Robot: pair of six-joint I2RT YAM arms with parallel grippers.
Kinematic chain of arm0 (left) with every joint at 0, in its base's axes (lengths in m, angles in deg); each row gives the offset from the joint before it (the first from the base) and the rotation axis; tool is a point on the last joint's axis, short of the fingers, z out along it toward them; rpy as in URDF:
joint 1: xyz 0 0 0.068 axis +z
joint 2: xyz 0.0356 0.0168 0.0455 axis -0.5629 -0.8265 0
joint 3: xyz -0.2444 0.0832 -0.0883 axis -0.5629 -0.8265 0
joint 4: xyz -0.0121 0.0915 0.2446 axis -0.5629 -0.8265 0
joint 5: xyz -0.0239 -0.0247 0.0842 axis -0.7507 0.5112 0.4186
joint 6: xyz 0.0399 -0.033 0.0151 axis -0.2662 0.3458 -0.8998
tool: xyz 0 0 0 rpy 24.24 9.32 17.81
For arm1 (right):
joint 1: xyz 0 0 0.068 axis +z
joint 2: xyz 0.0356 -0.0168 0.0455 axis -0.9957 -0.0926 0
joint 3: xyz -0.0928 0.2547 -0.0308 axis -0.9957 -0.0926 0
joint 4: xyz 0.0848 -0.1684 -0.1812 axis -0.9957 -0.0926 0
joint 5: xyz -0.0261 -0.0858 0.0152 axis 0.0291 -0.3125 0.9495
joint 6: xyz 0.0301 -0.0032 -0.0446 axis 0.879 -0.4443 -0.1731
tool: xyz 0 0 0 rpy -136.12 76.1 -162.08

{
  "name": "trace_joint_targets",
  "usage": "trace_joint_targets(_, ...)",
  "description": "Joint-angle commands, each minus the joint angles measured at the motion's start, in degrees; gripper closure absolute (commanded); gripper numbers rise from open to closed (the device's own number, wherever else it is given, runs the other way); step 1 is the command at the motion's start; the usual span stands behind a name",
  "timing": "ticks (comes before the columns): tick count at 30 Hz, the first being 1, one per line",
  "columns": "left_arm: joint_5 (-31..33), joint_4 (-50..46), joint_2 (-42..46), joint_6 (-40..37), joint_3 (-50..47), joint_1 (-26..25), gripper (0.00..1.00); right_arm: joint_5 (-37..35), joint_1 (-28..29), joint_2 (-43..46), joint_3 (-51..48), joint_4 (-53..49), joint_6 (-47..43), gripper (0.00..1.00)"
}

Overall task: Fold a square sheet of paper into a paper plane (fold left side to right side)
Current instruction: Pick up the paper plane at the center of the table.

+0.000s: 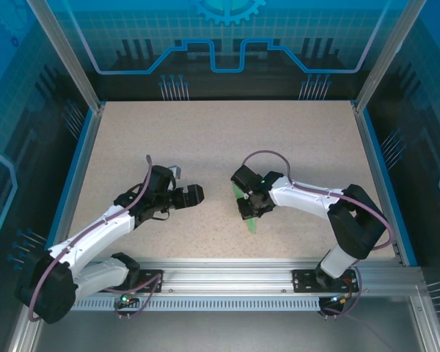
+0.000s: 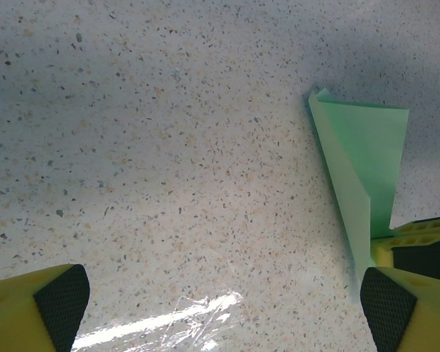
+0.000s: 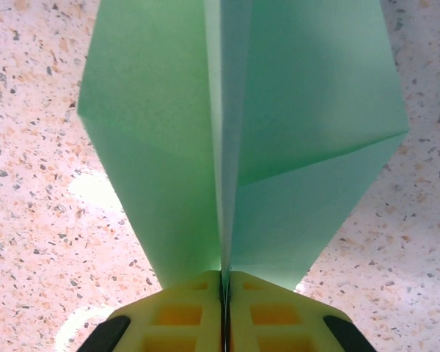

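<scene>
- Top view: the right tool [image 1: 251, 209] is set over the paper plane [image 1: 252, 224] near the middle of the worktop [image 1: 227, 139], and a green tip is seen just below it. The left tool [image 1: 194, 194] is held near, apart from the paper.
- Left wrist view: the left tool [image 2: 224, 308] is released and empty, its pads spread wide above bare worktop [image 2: 169, 147]. The paper plane [image 2: 367, 154] is seen at the right, with one flap raised along its crease.
- Right wrist view: the right tool [image 3: 225, 308] is clenched on the centre crease of the paper plane [image 3: 169, 147], with a wing spread to either side. The pinch is judged best made square on the crease, so that the wings are matched edge to edge.
- The paper is carried by tool and worktop, not by any container.
</scene>
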Motion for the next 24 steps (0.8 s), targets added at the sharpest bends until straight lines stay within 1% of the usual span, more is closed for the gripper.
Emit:
trace_joint_targets(1,0.9,-1.7,0.9,-1.4,-0.2,0.6,0.01,-0.5,-0.7,-1.8,1.7,-2.4,0.8,0.90)
trace_joint_targets(7,0.9,-1.9,0.9,-1.6,0.0,0.5,0.01,0.0,-0.7,-4.8,2.5,-2.3,1.2,0.81)
trace_joint_targets(14,1.0,-1.8,0.8,-1.7,0.1,0.6,0.01,-0.2,-0.7,-6.6,2.8,-2.0,0.9,0.79)
trace_joint_targets(20,1.0,-2.3,1.2,-1.9,0.2,0.5,0.01,-0.1,-0.7,-9.1,3.4,-1.6,0.5,0.80)
trace_joint_targets(24,0.1,-2.2,2.6,-2.2,0.0,0.6,0.01,-1.4,-1.0,-7.8,5.2,-2.6,0.5,0.87)
